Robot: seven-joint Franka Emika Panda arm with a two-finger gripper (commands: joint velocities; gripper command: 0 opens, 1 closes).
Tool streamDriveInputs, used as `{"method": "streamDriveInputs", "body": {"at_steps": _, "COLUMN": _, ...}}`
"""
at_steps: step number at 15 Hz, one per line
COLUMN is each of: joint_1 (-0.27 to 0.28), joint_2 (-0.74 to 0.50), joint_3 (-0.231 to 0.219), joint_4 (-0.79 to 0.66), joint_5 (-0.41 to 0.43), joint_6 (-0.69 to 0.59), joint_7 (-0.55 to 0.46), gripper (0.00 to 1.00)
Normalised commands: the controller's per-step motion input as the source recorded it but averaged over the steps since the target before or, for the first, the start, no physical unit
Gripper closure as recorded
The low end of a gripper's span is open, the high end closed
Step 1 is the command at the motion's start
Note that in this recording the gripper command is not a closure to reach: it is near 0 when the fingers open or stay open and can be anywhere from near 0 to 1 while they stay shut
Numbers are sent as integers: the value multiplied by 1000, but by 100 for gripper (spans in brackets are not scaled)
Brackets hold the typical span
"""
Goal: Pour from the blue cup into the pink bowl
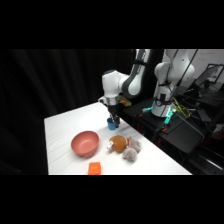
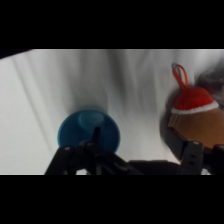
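Side view: gripper (image 1: 114, 119) comes down from the arm at frame centre, right at the blue cup (image 1: 111, 123), which stands on the white table (image 1: 65, 125) near its far edge. Pink bowl (image 1: 84, 143) sits lower left of the cup, well apart, upright. Right of the bowl – orange-brown ball toy (image 1: 118, 144), w/ a greyish plush thing (image 1: 132, 154) beside it; orange block (image 1: 94, 168) at the table's bottom edge. Wrist view: blue cup (image 2: 89, 132) seen from above, lower left of frame, one dark finger (image 2: 96, 136) over its rim – looks like it may reach inside, but can't tell whether the fingers are spread or pinching. Toy w/ red-white hat (image 2: 192, 102) at right.
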Motion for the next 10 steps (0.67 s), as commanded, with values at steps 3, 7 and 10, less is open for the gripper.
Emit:
{"method": "streamDriveInputs", "body": {"at_steps": 3, "joint_1": -102, "joint_2": 54, "joint_3": 91, "joint_4": 88, "joint_5": 107, "joint_6": 115, "joint_7": -136, "gripper": 100}}
{"method": "streamDriveInputs", "body": {"at_steps": 7, "joint_1": -94, "joint_2": -27, "joint_3": 42, "joint_4": 74, "joint_5": 36, "joint_6": 79, "joint_7": -93, "gripper": 100}}
{"method": "streamDriveInputs", "body": {"at_steps": 10, "joint_1": -82, "joint_2": -42, "joint_3": 22, "joint_4": 31, "joint_5": 20, "joint_6": 73, "joint_7": -86, "gripper": 67}}
